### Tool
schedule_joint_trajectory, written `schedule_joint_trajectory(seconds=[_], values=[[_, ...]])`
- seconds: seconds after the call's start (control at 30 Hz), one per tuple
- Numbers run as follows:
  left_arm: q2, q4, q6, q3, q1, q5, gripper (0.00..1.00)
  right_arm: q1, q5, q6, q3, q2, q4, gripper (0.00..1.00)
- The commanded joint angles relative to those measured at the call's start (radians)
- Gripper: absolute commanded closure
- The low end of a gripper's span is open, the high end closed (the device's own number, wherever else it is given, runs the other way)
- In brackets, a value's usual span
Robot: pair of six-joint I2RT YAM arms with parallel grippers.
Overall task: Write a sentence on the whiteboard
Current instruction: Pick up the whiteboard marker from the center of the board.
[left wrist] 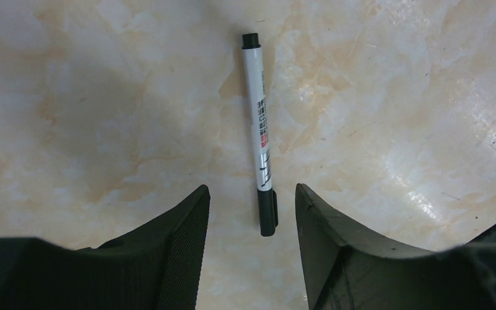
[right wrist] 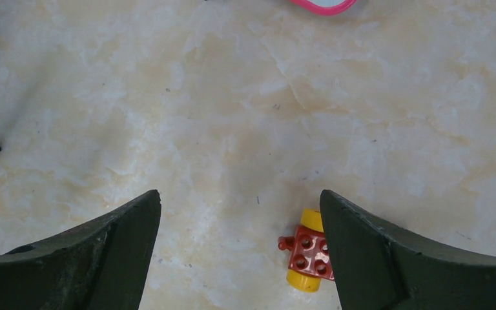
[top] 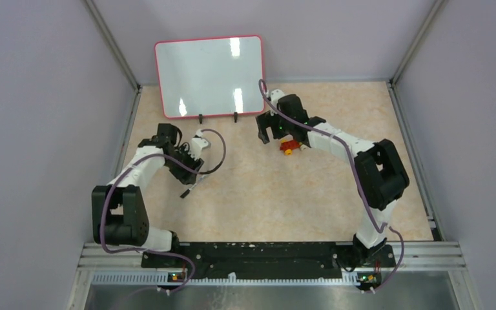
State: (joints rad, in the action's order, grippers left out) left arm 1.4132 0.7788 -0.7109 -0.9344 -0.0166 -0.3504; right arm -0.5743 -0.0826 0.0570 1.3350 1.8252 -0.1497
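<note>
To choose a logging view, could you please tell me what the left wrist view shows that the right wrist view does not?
Only left wrist: the left hand, open, and the whole marker. Only right wrist: the right hand, a toy block, the whiteboard's corner. Both: the table and the marker, just its end in the right one.

Setting is identified as a robotics test cell in a laboratory. The work area is enclosed on three sides by plain grey panels (top: 39, 97) held in aluminium profile uprights (top: 113, 45). Two black-and-white arms, the left arm (top: 135, 174) and the right arm (top: 349, 145), are bolted to a black base plate (top: 265, 258) on slotted aluminium rails (top: 426, 250), and their cables (top: 361, 194) are left exposed. The marble-patterned tabletop (top: 265, 187) is sparsely furnished (small props only): a whiteboard (top: 208, 76), a marker (left wrist: 260, 123) and a red-and-yellow toy block (right wrist: 307, 252).
</note>
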Motion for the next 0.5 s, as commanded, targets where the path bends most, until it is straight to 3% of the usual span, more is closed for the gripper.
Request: schedule_joint_trajectory(seconds=[0.0, 0.47], values=[[0.039, 0.001, -0.018, 0.012, -0.034, 0.006, 0.44, -0.026, 0.050, 0.020, 0.068, 0.025, 0.018, 0.11], [0.149, -0.066, 0.020, 0.065, -0.132, 0.102, 0.56, -0.045, 0.080, 0.064, 0.163, 0.125, 0.025, 0.09]])
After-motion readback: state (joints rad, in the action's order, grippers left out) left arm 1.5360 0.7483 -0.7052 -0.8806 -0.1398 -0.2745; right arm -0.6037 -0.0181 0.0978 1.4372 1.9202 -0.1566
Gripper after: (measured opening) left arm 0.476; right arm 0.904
